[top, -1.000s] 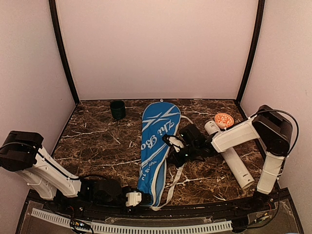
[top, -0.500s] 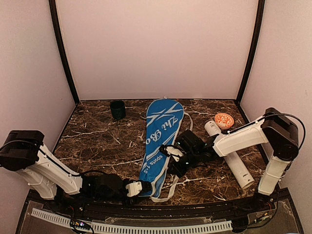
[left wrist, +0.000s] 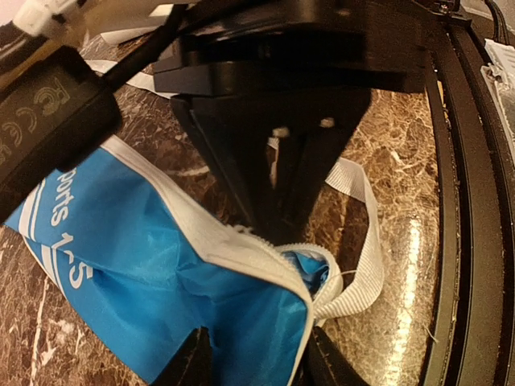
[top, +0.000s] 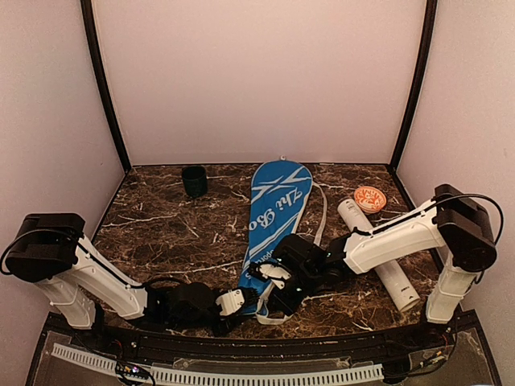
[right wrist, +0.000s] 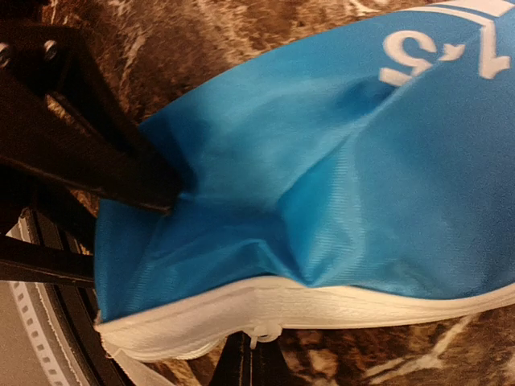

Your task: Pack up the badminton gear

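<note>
The left gripper (top: 241,301) sits at the near, narrow end of the blue racket bag (top: 269,217). Its fingers (left wrist: 191,363) straddle that end, and the bag's edge lies between them, but they are still part open and not yet gripping the bag. The bag lies lengthwise down the middle of the table, with its broad rounded end at the back. Just right of the bag's near end, the right gripper (left wrist: 269,225) is closed tight on the white zip edging (right wrist: 322,310). The wrist view is too close to show whether it has the zip pull itself or only the trim.

The bag looks light and limp. The thin nylon puckers and folds under the pinch, so it will probably sag, slide and twist rather than hold a shape. The stitched white edging and the narrow end seem the firmest places to take hold, while a pinch of plain cloth would likely slip. The loose white strap (top: 322,217) trailing off the bag's right side could snag.

Far left of the bag, near the back, stands a small dark cup (top: 194,180). The tabletop (top: 161,233) is glossy brown marble with white veins, smooth and probably slick under nylon. Right of the bag lies the long white tube (top: 380,256), with an orange lid (top: 370,198) beside its far end. Plain pale walls (top: 257,80) close in the table on three sides, and a black rail (left wrist: 459,201) runs just past the bag's near end.
</note>
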`<state>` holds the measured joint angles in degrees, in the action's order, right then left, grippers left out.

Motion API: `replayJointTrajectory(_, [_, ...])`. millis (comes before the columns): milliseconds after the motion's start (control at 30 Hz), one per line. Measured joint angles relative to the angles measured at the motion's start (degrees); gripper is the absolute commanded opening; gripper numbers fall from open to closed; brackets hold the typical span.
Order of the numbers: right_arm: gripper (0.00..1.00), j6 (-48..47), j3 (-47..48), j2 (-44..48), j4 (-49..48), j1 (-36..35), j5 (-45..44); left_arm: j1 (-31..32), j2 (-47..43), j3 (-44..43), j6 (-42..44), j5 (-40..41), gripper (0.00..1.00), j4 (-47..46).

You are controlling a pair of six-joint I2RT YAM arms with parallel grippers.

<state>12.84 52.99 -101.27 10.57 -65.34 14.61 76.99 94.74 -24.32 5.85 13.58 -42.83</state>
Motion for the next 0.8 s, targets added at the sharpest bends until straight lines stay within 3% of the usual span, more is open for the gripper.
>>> replayJointTrajectory(467, [0.00, 8.22, -5.55, 4.46, -5.07, -6.49, -2.47, -0.04, -0.31, 0.70, -3.43, 0.26, 0.40, -0.83])
replayJointTrajectory(800, [0.00, 12.92, -3.89, 3.69, -6.08, -9.46, -2.75, 0.04, -2.16, 1.99, -5.73, 0.44, 0.44, 0.04])
